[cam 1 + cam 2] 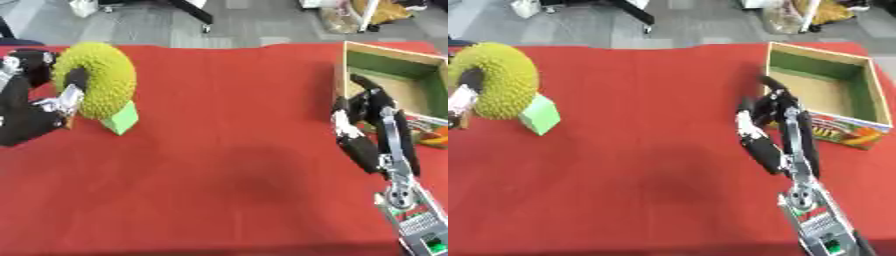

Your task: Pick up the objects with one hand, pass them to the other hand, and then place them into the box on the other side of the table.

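With our left hand (52, 107) curled round the yellow spiky ball at nine o'clock, just over the green block (121, 118), we should carry it level toward centre, where our right hand (767, 127), fingers relaxed beside the box (859, 102) at three o'clock, can take it.

My right hand (767, 125) has black fingers with white pads on a silver-jointed wrist, its forearm carrying a grey ribbed block with a green patch, while my left hand (52, 102) is black with silvery fingers.
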